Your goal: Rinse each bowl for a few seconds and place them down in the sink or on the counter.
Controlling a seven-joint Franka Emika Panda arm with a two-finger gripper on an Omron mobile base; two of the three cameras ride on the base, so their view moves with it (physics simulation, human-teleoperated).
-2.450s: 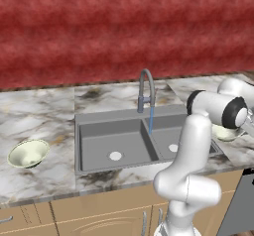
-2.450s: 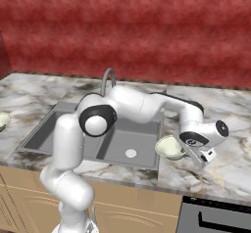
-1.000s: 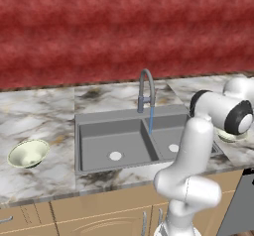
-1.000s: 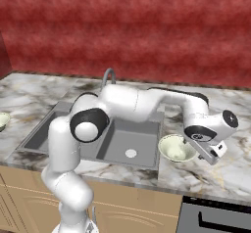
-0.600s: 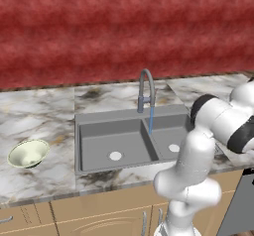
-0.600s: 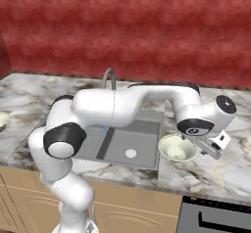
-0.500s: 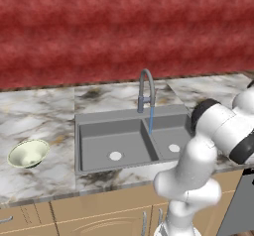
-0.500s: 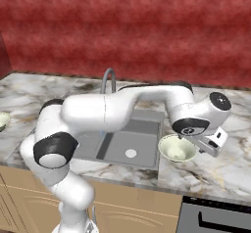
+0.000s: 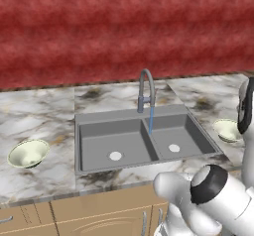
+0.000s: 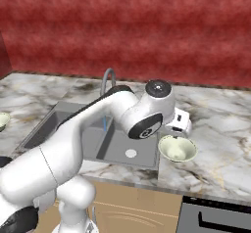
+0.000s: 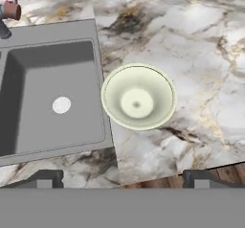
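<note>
Right-hand bowl (image 11: pixel 138 96) sits upright on the counter (image 11: pixel 201 54), just beside the right edge of the sink (image 11: pixel 48 93) and clear of the basin. The hand view looks almost straight down on it, bowl a little above the centre of the picture — so the gripper (image 11: pixel 119 180) hangs above the bowl. A round bowl gives no long axis to line up with; judged, the coming move is a descent onto the near rim.

Gripper state: tips stand wide apart at the bottom of the hand view, nothing between them.

Second bowl (image 9: pixel 28 152) rests on the counter well to the left of the sink, far from the hand. Water runs from the faucet (image 9: pixel 146 88).

Hard to make out: in the right base view the arm's wrist hides the fingers; the whole bowl shows there. In the left base view the forearm cuts off the right bowl's far edge.
</note>
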